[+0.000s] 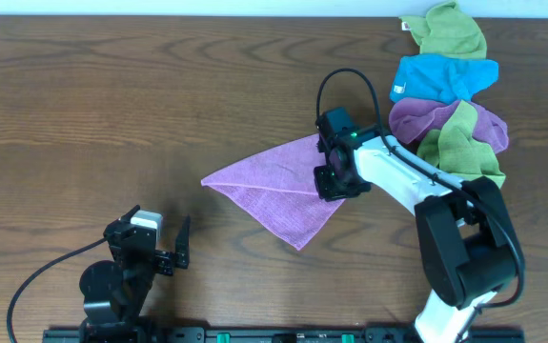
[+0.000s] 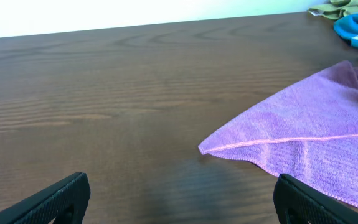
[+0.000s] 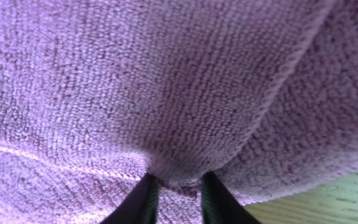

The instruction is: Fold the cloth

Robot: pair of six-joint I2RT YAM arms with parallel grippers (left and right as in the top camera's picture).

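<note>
- Pinching a ridge of the cloth (image 1: 264,186) at its right end, the right gripper (image 3: 177,198) has its fingers nearly closed on the pile.
- The cloth lies in the middle of the table (image 1: 102,95) as a doubled triangle, its long axis running left to right and its left tip pointing toward the left gripper (image 2: 180,208).
- The left gripper is spread wide and empty, well apart from that tip, so the right arm is the nearer one.

White-and-black right arm (image 1: 399,170), looped black cable (image 1: 348,71)

Shows matt, nubbly microfibre in the cloth (image 1: 274,181). Shows dark grained wood with a soft sheen in the table (image 1: 111,114) under the cloth. Shows matt black plastic in the right gripper (image 3: 176,184).
</note>
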